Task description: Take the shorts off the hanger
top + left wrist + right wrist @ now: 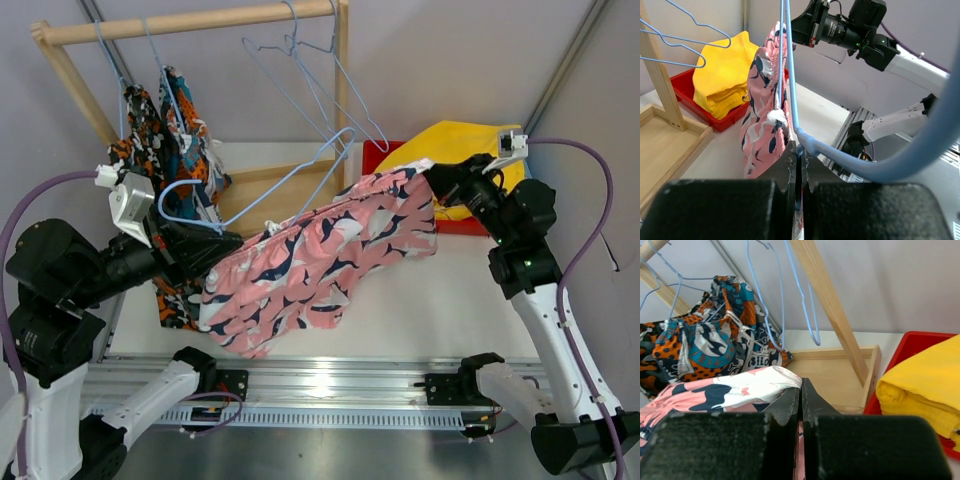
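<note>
Clenched right under its lens, the left pincer [799, 150] bites the hanger [790, 75], thin blue wire, with a sliver of pink cloth showing in the slit. From it the pink shorts [320, 250] stretch across to the right pincer [801, 387], which is clamped on their far edge. They look like light, limp, crinkly cloth (the gathered waistband bunches on the wire). I judge they will slip off if drawn along the wire, gripped at a thick seam. Beyond the right pincer, yellow shorts [920, 385] lie folded in a red bin [910, 342].
</note>
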Robot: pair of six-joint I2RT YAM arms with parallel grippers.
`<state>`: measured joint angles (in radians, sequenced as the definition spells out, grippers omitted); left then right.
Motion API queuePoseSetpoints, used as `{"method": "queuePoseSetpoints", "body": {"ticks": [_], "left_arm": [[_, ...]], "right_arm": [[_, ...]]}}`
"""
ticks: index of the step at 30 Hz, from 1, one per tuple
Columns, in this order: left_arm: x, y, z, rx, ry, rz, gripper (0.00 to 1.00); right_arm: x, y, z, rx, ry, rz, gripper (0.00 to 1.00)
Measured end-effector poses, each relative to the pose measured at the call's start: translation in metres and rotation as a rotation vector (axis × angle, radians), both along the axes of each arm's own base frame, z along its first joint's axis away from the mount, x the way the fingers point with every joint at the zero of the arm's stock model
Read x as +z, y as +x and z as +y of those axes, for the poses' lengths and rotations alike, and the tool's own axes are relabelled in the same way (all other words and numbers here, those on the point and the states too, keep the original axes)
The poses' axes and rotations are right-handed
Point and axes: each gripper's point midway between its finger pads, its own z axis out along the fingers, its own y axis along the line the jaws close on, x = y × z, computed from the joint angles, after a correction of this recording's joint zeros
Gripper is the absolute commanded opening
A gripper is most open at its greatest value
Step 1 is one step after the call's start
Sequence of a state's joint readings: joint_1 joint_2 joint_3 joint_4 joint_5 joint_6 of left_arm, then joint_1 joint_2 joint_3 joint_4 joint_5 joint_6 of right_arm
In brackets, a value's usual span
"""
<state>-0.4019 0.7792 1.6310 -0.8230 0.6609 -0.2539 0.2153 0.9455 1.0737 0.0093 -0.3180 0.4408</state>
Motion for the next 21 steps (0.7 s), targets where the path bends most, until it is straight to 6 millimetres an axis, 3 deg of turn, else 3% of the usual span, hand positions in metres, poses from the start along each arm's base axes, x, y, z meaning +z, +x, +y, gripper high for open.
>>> {"method": "queuePoseSetpoints", "body": {"ticks": [4, 6, 8, 12, 14, 16, 18, 21], "left_arm": [[-0.004, 0.008, -0.001, 0.018, 0.010, 0.019, 0.00], [-0.005, 0.011, 0.000, 0.030, 0.013, 0.024, 0.00], [-0.005, 0.016, 0.002, 0.060, 0.013, 0.027, 0.00], [-0.002, 0.040, 0.017, 0.219, 0.009, 0.021, 0.00], [-0.002, 0.061, 0.030, 0.345, 0.017, 0.021, 0.00], [-0.007, 0.086, 0.046, 0.485, 0.040, 0.032, 0.00], [-0.019, 0.108, 0.058, 0.596, 0.075, 0.055, 0.00], [-0.051, 0.126, 0.066, 0.675, 0.136, 0.119, 0.00]], "right_arm": [[-0.003, -0.007, 0.009, 0.048, 0.019, 0.019, 0.00], [-0.013, -0.019, 0.026, 0.103, 0.017, 0.035, 0.00], [-0.031, -0.044, 0.059, 0.209, -0.018, 0.056, 0.00], [-0.063, -0.123, 0.135, 0.515, -0.129, 0.092, 0.00], [-0.076, -0.152, 0.153, 0.618, -0.185, 0.111, 0.00], [-0.085, -0.162, 0.158, 0.652, -0.237, 0.133, 0.00], [-0.085, -0.160, 0.154, 0.625, -0.275, 0.135, 0.00], [-0.061, -0.141, 0.134, 0.481, -0.308, 0.082, 0.00]]}}
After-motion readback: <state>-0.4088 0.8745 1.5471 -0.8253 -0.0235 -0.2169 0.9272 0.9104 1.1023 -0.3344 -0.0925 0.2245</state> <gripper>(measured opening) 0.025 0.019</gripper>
